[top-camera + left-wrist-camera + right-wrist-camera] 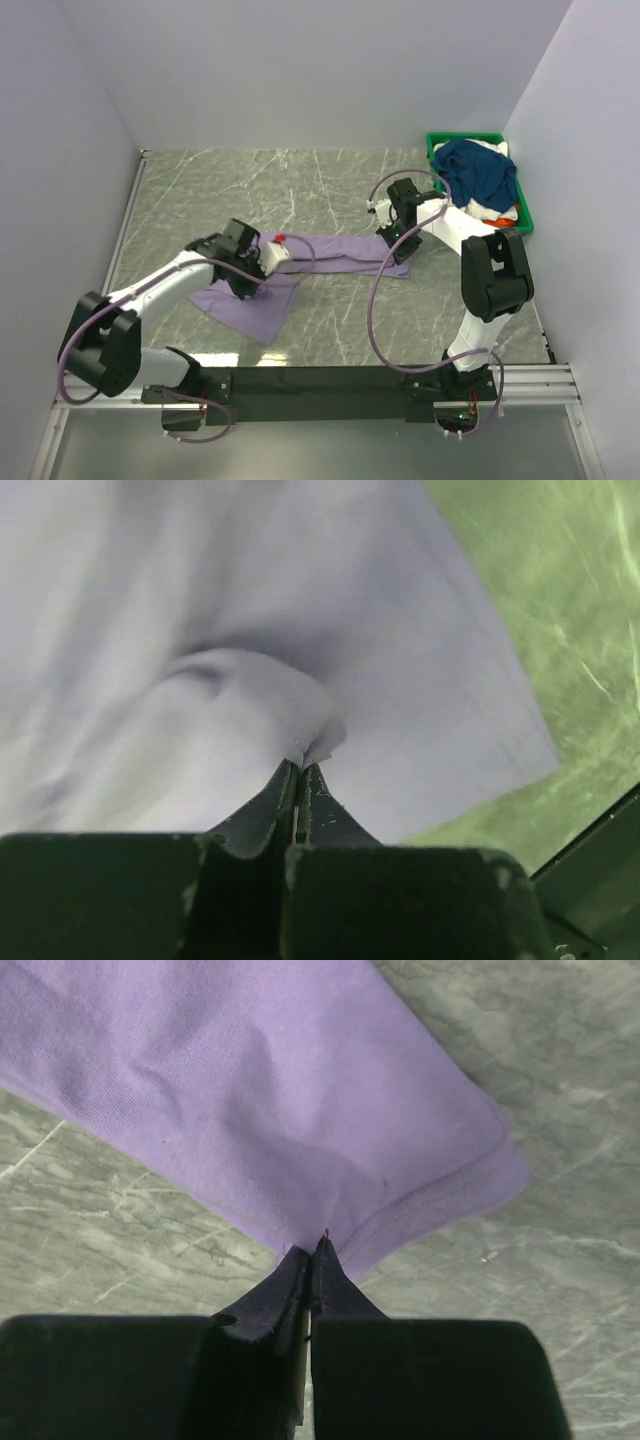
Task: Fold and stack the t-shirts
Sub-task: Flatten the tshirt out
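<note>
Lavender t-shirt (255, 305) is pinched at two spots: left tool (300, 767) clamped on a raised fold, right tool (315, 1245) clamped on its hemmed edge

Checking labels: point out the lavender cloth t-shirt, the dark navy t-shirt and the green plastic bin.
lavender cloth t-shirt (340, 252), top view, flat middle strip
dark navy t-shirt (480, 175), top view, bunched cloth in bin
green plastic bin (465, 136), top view, far rim

fingers (300, 785) pinching lavender t-shirt (250, 610) (bunched fold)

Left pincer (300, 768), right pincer (313, 1246) (both clamped).
</note>
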### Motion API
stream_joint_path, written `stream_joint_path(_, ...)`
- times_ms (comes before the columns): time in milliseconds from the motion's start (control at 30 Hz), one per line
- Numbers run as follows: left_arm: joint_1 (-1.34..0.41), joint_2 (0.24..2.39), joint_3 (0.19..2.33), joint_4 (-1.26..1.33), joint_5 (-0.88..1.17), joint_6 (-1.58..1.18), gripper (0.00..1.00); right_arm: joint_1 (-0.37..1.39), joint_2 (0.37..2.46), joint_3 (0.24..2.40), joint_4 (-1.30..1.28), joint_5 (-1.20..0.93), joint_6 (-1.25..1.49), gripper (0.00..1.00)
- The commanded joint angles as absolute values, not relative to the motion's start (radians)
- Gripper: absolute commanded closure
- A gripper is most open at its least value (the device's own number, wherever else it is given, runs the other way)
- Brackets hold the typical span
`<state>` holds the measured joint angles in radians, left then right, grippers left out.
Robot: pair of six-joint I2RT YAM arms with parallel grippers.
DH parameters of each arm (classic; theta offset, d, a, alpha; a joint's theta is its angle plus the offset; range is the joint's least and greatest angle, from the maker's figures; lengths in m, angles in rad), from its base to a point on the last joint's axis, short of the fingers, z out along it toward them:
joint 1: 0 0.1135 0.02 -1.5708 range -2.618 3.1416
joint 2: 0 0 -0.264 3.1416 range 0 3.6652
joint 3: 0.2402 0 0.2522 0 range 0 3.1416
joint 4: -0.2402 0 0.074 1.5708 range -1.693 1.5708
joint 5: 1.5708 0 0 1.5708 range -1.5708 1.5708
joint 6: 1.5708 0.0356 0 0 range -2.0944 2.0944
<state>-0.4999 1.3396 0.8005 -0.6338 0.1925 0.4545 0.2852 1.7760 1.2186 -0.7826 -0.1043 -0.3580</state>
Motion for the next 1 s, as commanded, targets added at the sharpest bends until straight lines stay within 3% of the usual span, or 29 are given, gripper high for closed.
stream_joint_path(0,-0.376,1.270,0.954,-0.744,0.314,0.518,0.99,0.255,1.756,1.293,-0.824,-0.110,-0.377,1.00)
stream_joint_path(333,-0.149,1.410,1.198,-0.588,0.269,0.447,0.99,0.222,1.877,1.442,-0.831,-0.115,-0.387,1.00)
stream_joint_path(633,-0.035,1.532,1.244,-0.312,0.123,0.282,0.99,0.170,2.043,1.614,-0.824,-0.098,-0.353,0.89)
stream_joint_path(667,-0.013,1.546,1.253,-0.301,0.109,0.275,0.99,0.166,2.052,1.624,-0.822,-0.095,-0.345,0.87)
stream_joint_path(867,0.049,1.609,1.259,-0.298,0.061,0.285,0.99,0.143,2.071,1.678,-0.828,-0.110,-0.310,0.52)
stream_joint_path(967,0.069,1.621,1.247,-0.307,0.097,0.296,0.99,0.126,2.048,1.686,-0.842,-0.136,-0.313,0.49)
